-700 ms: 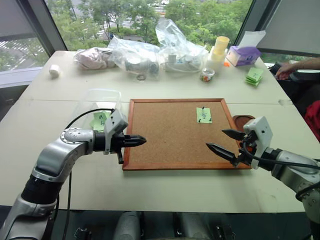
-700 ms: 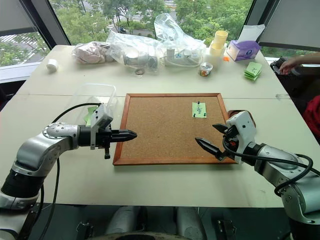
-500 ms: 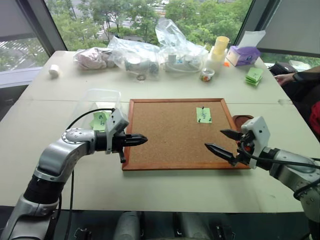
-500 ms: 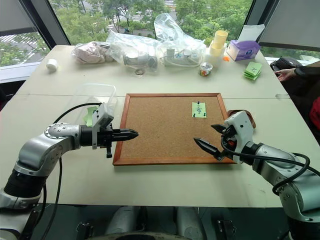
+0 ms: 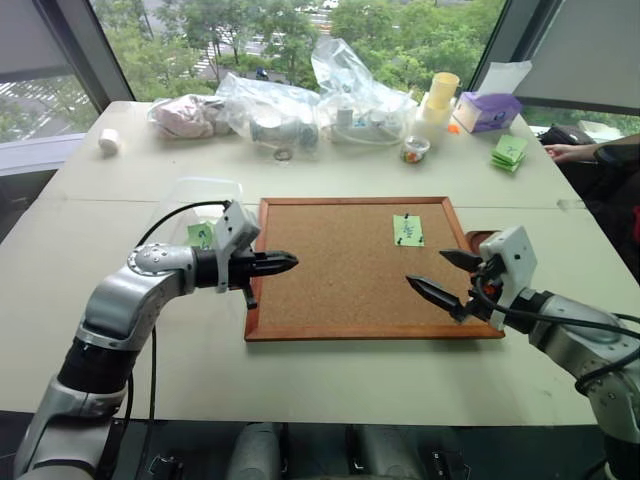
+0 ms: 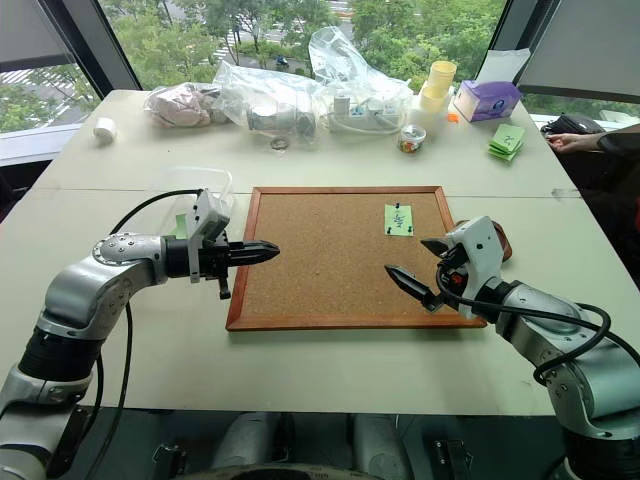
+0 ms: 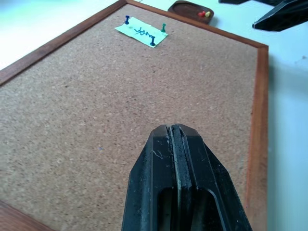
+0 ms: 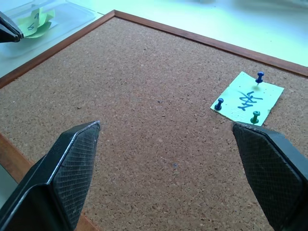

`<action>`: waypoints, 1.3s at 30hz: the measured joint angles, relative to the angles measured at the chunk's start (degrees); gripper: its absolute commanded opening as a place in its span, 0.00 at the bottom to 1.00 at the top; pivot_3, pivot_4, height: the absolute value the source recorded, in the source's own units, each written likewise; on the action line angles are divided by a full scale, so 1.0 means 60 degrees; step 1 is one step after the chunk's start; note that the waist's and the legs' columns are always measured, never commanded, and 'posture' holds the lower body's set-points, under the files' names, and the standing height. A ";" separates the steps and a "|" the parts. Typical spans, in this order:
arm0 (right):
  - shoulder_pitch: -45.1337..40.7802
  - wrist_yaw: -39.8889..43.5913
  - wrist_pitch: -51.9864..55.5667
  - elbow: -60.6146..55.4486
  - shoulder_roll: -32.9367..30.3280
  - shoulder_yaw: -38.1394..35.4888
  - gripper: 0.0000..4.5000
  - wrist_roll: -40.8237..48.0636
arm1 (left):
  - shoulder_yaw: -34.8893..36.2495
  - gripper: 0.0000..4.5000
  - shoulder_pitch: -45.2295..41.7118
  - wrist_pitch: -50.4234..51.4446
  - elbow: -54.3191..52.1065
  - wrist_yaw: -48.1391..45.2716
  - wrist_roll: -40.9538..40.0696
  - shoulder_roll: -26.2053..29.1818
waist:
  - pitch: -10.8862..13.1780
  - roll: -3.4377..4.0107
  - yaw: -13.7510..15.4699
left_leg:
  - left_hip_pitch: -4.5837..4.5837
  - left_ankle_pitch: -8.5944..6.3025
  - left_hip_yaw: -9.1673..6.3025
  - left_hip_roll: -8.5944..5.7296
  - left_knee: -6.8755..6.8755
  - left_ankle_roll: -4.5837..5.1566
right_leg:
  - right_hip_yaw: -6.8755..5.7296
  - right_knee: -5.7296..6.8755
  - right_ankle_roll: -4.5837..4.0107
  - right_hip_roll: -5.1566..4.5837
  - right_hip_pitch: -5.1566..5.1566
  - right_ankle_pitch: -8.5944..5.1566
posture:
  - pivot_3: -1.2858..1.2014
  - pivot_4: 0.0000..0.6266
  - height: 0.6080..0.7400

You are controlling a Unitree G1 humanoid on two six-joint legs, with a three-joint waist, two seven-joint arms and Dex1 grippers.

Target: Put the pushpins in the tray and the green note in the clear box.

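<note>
**Green note pinned to cork, three pins to be pulled first**

Seen from the head cameras, the corkboard (image 5: 355, 265) lies between both arms. The left gripper (image 5: 285, 263) is held with its jaws pressed together over the board's near-left part, carrying nothing. The right gripper (image 5: 447, 277) is held with its jaws spread wide and nothing between them, over the board's right edge. The green note (image 5: 407, 230) is fixed ahead of the right gripper, toward the board's far right corner. The tray (image 5: 481, 240) sits just beyond the right gripper, outside the frame; the clear box (image 5: 195, 208) sits behind the left gripper, already holding a green slip.

In the left wrist view, the closed fingers (image 7: 180, 187) are pointed across the cork toward the note (image 7: 141, 32), which lies well ahead, with the tray (image 7: 190, 7) past it.

In the right wrist view, the note (image 8: 247, 98) is seen just beyond the right-hand fingertip. Three pushpins (image 8: 256, 116) hold it at its corners, two blue and one green.

The step in hand is judged to be a pin pull by the right gripper. It is best done by straddling one pin head and lifting straight off the cork, so the paper is not torn.

The note is nearly square, so no long axis is marked; its edges are turned slightly against the frame, and the pin heads point up off the board.
</note>
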 measured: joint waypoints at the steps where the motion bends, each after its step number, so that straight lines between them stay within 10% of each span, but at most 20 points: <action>1: -0.0064 -0.0032 -0.0050 0.0056 0.0022 0.0037 1.00 -0.0034 | -0.0059 0.01 -0.0150 -0.0111 0.0142 0.0078 0.0123 -0.0180 | 0.0000 0.0000 0.0008 | -0.0004 0.0000 -0.0002 0.0000 0.0004 0.0000 | 0.0000 0.0000 0.0000 0.0001 0.0000 0.0000 | 0.52 0.24 0.99; 18: -0.3762 -0.0942 -0.1634 0.4679 0.1184 0.1654 1.00 -0.2357 | -0.2200 0.01 -0.1776 -0.1807 0.3729 0.0554 0.2972 -0.1900 | 0.0000 0.0004 -0.0043 | -0.0012 0.0008 0.0018 -0.0017 0.0026 -0.0015 | 0.0007 0.0003 0.0013 0.0008 -0.0010 0.0007 | 0.52 0.24 0.99; 39: -0.7101 0.0345 -0.3534 1.1190 0.1923 0.2462 0.94 -0.4302 | -0.2178 0.00 -0.1896 -0.1917 0.4005 0.0678 0.3532 -0.2275 | -0.0012 0.0023 -0.0035 | -0.0002 0.0020 0.0020 -0.0004 0.0043 -0.0036 | 0.0006 0.0013 0.0032 -0.0014 0.0010 0.0018 | 0.52 0.24 0.99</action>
